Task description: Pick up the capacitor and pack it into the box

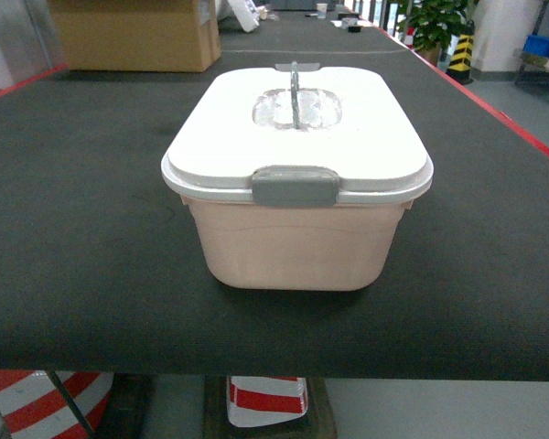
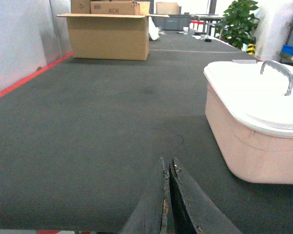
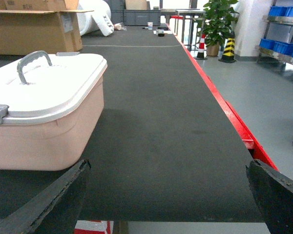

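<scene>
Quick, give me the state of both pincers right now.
Left pincer: shut, holding nothing, low over the dark mat beside the box.
Right pincer: open wide, empty, box to its left.

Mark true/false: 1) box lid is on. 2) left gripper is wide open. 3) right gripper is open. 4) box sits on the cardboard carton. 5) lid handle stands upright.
1) True: the white lid sits on the box.
2) False: the left gripper is shut, empty.
3) True: the right gripper is spread wide.
4) False: it rests on the black table; the cardboard carton stands behind.
5) True: the handle stands up.
</scene>
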Robot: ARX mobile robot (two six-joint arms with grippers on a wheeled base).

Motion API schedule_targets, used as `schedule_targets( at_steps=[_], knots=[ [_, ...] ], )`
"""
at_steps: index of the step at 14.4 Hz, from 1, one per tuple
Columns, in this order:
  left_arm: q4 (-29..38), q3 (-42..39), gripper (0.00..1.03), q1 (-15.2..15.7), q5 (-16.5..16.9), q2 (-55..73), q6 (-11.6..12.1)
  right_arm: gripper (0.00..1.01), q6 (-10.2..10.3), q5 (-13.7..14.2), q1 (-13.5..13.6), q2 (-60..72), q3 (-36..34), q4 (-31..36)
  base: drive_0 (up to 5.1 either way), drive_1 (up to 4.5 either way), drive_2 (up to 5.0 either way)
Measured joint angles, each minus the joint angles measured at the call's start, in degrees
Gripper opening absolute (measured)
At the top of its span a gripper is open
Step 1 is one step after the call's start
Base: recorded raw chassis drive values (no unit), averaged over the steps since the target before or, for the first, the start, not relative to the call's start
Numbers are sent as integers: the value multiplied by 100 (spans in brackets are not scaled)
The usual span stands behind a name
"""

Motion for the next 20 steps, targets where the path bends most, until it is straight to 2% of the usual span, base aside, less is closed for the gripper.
schedule_targets(
  at_steps=[2, 3, 4, 7, 8, 9, 14, 20],
  knots=[
    [-267, 0, 2, 0, 0, -229, 0, 98, -2, 0, 0, 0, 0, 0, 0, 0, 0],
    [-1213, 2, 2, 0, 4, -914, 0, 98, 0, 2, 0, 0, 0, -2, 0, 0, 0],
    [-1062, 2, 2, 0, 17, -1078, 4, 98, -2, 0, 0, 0, 0, -2, 0, 0, 0],
    [-1165, 2, 3, 0, 4, -1075, 15, 98, -2, 0, 0, 0, 0, -2, 0, 0, 0],
    [-1141, 2, 12, 0, 2, -1075, 24, 98, -2, -2, 0, -2, 0, 2, 0, 0, 0],
    [-1156, 2, 37, 0, 0, -1075, 24, 98, -2, 0, 0, 0, 0, -2, 0, 0, 0],
    [-1158, 2, 99, 0, 2, -1075, 26, 98, 0, 0, 0, 0, 0, 0, 0, 0, 0],
    [-1158, 2, 98, 0, 2, -1075, 39, 98, -2, 0, 0, 0, 0, 0, 0, 0, 0]
  ],
)
